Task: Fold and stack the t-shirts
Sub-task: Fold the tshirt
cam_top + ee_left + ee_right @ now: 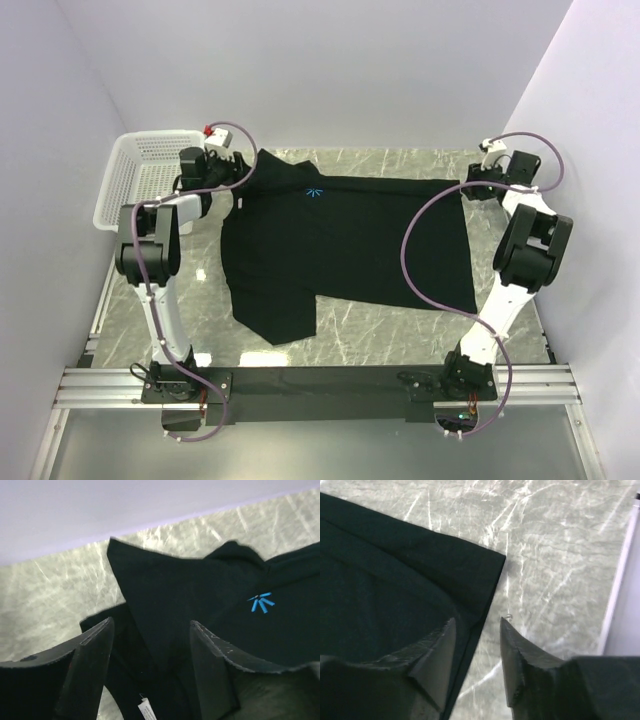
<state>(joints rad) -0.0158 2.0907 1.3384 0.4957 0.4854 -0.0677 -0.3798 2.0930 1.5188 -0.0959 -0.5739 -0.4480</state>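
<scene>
A black t-shirt [330,250] lies spread flat across the marble table [350,335], with its blue starburst logo [313,192] near the far edge and one sleeve pointing toward me. My left gripper [238,178] hovers over the shirt's far left part. In the left wrist view this gripper [151,621] is open, with folded black cloth [165,595] and a white label [146,710] lying below the gap. My right gripper [470,188] is at the shirt's far right corner. It [477,620] is open, and the shirt's edge [485,605] runs loose between the fingers.
A white mesh basket [140,175] stands at the far left, beside the left arm. The right arm's purple cable [408,250] loops over the shirt's right part. White walls close in the table on three sides. A metal rail [320,385] runs along the near edge.
</scene>
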